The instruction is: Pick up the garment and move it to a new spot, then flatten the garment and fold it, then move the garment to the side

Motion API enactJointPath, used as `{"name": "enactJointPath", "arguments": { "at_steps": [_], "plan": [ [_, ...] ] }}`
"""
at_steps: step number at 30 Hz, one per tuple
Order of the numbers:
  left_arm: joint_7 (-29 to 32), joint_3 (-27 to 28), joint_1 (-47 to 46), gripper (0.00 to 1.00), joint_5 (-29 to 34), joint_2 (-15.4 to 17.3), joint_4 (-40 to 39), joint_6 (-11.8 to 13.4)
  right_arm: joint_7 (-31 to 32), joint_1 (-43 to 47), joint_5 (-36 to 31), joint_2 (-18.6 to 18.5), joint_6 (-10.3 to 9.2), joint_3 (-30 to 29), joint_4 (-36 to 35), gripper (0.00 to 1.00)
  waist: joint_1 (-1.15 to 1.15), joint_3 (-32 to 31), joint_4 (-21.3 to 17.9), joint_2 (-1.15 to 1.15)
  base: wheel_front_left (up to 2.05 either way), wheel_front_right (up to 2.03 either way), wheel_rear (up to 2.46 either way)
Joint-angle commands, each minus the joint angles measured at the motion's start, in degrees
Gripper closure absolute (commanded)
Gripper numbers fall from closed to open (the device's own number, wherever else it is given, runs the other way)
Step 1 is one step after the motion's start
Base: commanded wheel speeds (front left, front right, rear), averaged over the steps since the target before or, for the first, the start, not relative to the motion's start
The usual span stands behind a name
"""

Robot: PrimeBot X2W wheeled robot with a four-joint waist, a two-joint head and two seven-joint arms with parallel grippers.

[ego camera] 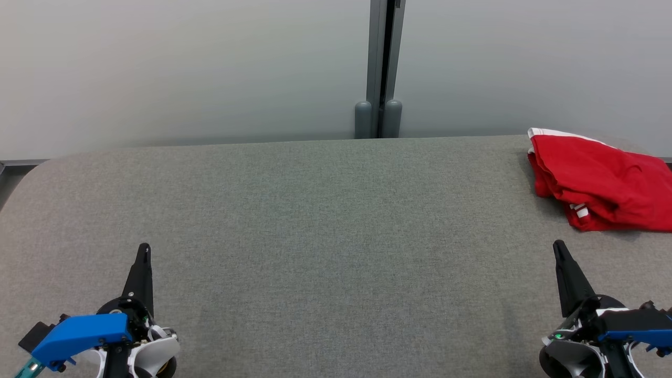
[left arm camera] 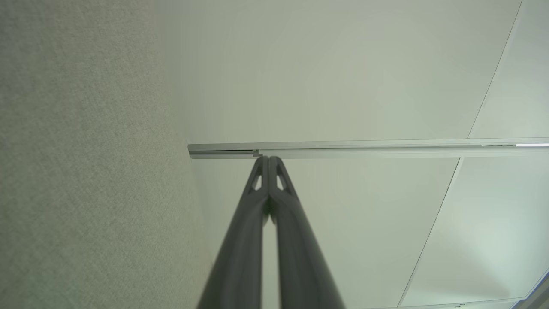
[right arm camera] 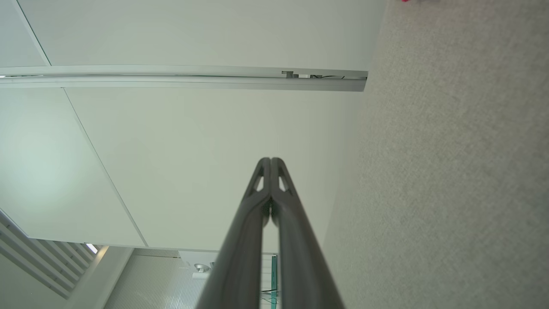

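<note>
Red on grey: your garment (ego camera: 604, 178) is bright red, edged with white bands
You see a flecked grey table (ego camera: 325, 220); left gripper (ego camera: 143, 249) and right gripper (ego camera: 558, 247) show black fingers, blue housings

The head camera looks forward and down across the grey table (ego camera: 315, 210) to the pale wall (ego camera: 184, 68) past its far edge. Each wrist camera, rolled sideways close above the table, sights along the left pincer (left arm camera: 269, 159) or right pincer (right arm camera: 271, 159) at that wall. All three share the wall's metal post (ego camera: 377, 52).

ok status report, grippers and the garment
Both shut, empty: left gripper low left, right gripper low right. Red garment folded at far right of the table, untouched. Nothing seen in the way.
</note>
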Motion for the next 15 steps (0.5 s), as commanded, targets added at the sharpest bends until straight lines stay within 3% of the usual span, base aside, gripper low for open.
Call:
{"name": "enactJointPath", "arguments": {
  "at_steps": [1, 15],
  "plan": [
    [0.2, 0.1, -0.5, 1.0, -0.1, -0.1, -0.3, -0.2, 0.1, -0.6, 0.2, 0.0, 0.02, -0.2, -0.2, 1.0, 0.0, 0.0, 0.0, 0.0, 0.0, 0.0, 0.0],
    [0.2, 0.1, -0.5, 1.0, -0.1, -0.1, -0.3, -0.2, 0.1, -0.6, 0.2, 0.0, 0.02, -0.2, -0.2, 1.0, 0.0, 0.0, 0.0, 0.0, 0.0, 0.0, 0.0]
  ]
}}
